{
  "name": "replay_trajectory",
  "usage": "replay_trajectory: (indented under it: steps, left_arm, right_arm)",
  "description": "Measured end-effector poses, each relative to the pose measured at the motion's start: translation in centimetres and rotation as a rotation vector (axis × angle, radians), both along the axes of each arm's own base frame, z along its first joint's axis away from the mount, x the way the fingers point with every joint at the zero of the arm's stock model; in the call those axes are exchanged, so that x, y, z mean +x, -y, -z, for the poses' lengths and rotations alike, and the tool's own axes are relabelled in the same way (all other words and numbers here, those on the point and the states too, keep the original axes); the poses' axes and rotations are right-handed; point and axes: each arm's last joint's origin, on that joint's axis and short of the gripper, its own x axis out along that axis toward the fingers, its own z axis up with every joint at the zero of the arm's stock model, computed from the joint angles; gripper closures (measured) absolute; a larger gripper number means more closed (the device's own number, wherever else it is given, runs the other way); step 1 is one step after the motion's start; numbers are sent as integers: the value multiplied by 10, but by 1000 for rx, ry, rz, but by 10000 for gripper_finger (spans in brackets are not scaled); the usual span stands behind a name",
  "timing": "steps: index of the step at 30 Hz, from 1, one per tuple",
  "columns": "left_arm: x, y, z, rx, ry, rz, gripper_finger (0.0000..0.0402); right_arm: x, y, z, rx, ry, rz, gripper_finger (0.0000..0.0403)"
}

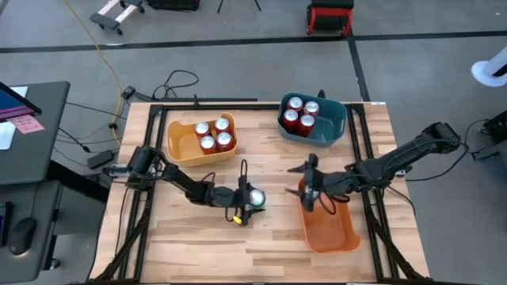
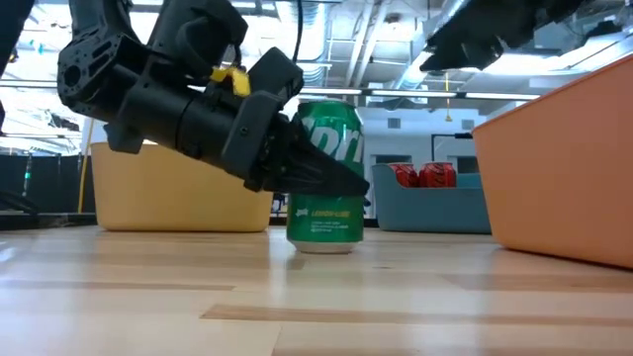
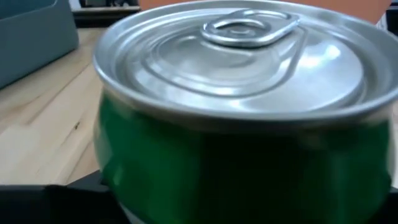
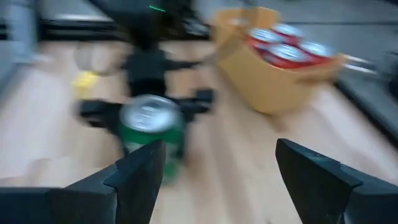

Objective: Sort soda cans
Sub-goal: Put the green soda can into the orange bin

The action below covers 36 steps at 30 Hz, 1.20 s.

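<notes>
The left tool is seen low over the middle of the tabletop, its two dark fingers set on either side of a green soda can. The fingers appear closed against the can's sides; in the left wrist view the can's green body and silver top fill the picture, with the pull tab facing up. The can stands upright on the wood, its base touching the tabletop in the low view. A yellow tag is seen on the left arm just behind the tool.

The right tool is held above the far end of the orange bin, just beside the green can's side of it. Its fingers are spread wide with nothing between them; through the gap the green can and the left tool are seen farther off, blurred.

Whether the orange bin holds anything under the right arm cannot be told.

Four red soda cans stand upright in the yellow bin, at the far left of the tabletop. Four more red soda cans stand upright in the teal bin, at the far right. The two bins are well apart from the green can.
</notes>
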Motion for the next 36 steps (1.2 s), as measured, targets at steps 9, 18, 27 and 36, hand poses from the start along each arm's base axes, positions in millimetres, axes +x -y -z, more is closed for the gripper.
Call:
replay_trajectory:
  steps: [9,18,27,36]
  left_arm:
    - [22,7,-21,12,26,56,115]
    - [37,11,-35,20,3,41,115]
    - [32,10,-58,46,38,-12,115]
    - [28,15,-62,87,16,-19,115]
  right_arm:
    - [11,-6,-3,30,33,-286,72]
    - [12,-7,-5,84,49,-340,17]
    - [24,-14,-3,52,119,-355,4]
    - [54,-8,16,35,81,-324,3]
